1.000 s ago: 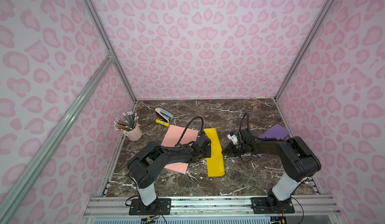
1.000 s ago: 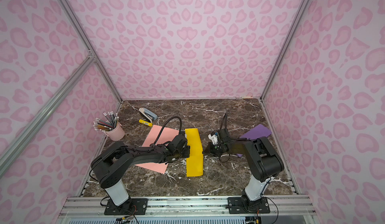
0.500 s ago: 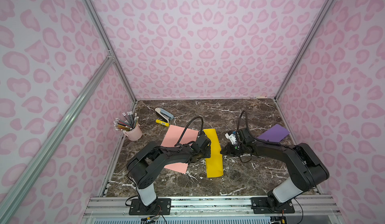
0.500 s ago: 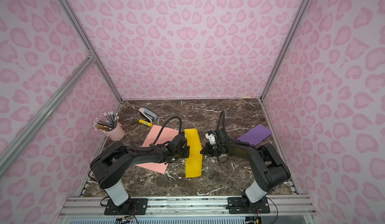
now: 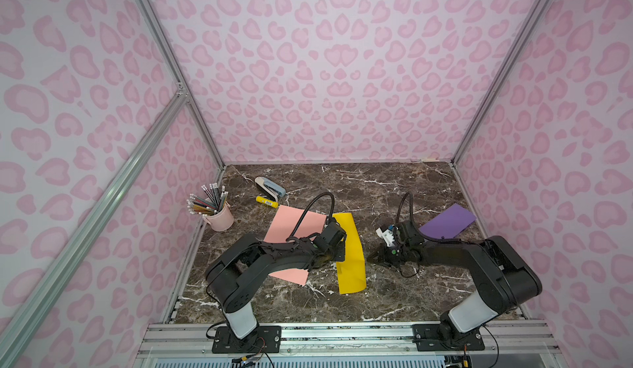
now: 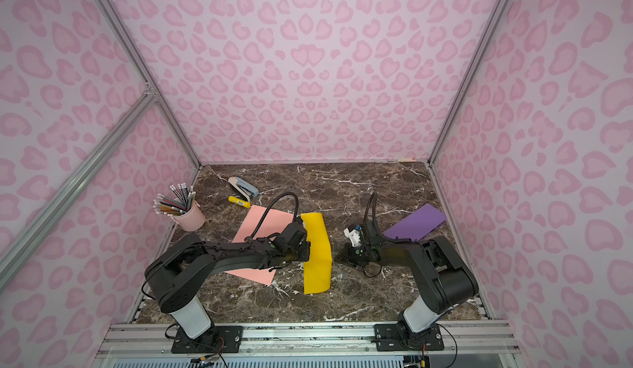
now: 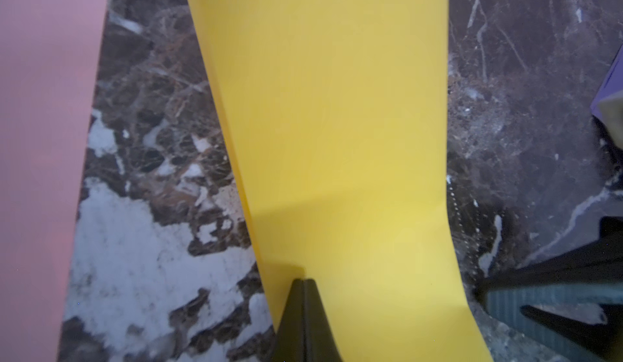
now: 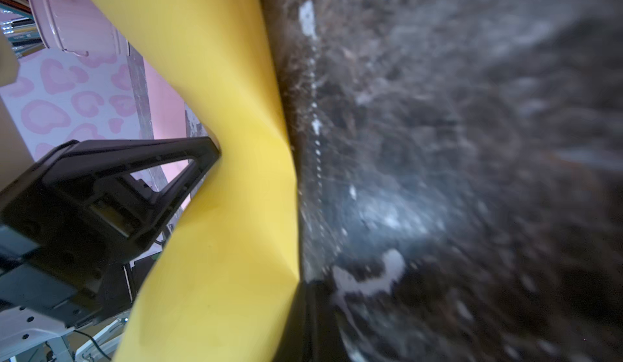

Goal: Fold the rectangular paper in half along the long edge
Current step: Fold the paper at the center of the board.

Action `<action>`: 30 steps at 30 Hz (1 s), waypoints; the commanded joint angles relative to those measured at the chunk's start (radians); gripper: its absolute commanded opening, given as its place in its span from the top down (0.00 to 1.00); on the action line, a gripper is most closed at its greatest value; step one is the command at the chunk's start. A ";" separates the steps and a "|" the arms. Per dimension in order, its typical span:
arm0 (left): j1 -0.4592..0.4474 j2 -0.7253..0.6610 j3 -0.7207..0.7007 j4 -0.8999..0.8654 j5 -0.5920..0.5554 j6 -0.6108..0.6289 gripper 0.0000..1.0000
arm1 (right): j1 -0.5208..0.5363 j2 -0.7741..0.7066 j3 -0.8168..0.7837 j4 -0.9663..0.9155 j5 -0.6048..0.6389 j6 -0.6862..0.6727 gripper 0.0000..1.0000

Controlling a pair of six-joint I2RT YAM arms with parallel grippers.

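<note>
Pins the folded yellow paper (image 5: pixel 351 256) to the worktop (image 5: pixel 394 191) beneath closed left fingers (image 7: pixel 296 320). Brings closed right fingers (image 5: pixel 378 258) along the worktop, now just beside the fold edge. Probably readies creasing.

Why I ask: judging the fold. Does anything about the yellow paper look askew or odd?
Yes. The yellow paper is doubled over but not flat: its fold bulges round instead of creased, and its side kinks inward at mid-length, next to the right gripper, whose jaws are shut.
</note>
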 commanded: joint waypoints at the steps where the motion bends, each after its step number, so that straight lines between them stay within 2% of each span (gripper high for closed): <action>1: 0.001 -0.014 -0.007 -0.050 -0.035 0.006 0.96 | -0.005 -0.041 -0.001 -0.120 0.065 -0.043 1.00; 7: -0.001 -0.020 -0.010 -0.049 -0.036 0.002 0.96 | 0.118 -0.133 0.074 -0.124 0.082 0.039 1.00; 11: -0.002 -0.012 -0.009 -0.042 -0.032 -0.006 0.96 | 0.206 -0.092 0.102 -0.091 0.102 0.085 1.00; 14: -0.003 -0.004 -0.005 -0.037 -0.029 -0.011 0.96 | 0.234 -0.049 0.089 -0.058 0.111 0.096 1.00; 17: -0.004 0.000 0.000 -0.039 -0.027 -0.011 0.96 | 0.227 -0.026 0.055 -0.043 0.133 0.095 1.00; 20: -0.004 -0.002 -0.001 -0.039 -0.026 -0.010 0.96 | 0.202 -0.076 -0.009 -0.028 0.144 0.101 1.00; 25: -0.004 0.001 -0.003 -0.038 -0.026 -0.007 0.96 | 0.102 -0.153 -0.078 -0.101 0.134 0.045 1.00; 27: -0.005 0.006 0.000 -0.038 -0.022 -0.005 0.96 | 0.082 -0.185 -0.072 -0.139 0.113 0.022 1.00; 30: -0.007 0.008 0.000 -0.037 -0.024 -0.006 0.96 | 0.106 -0.224 -0.012 -0.177 0.118 0.019 1.00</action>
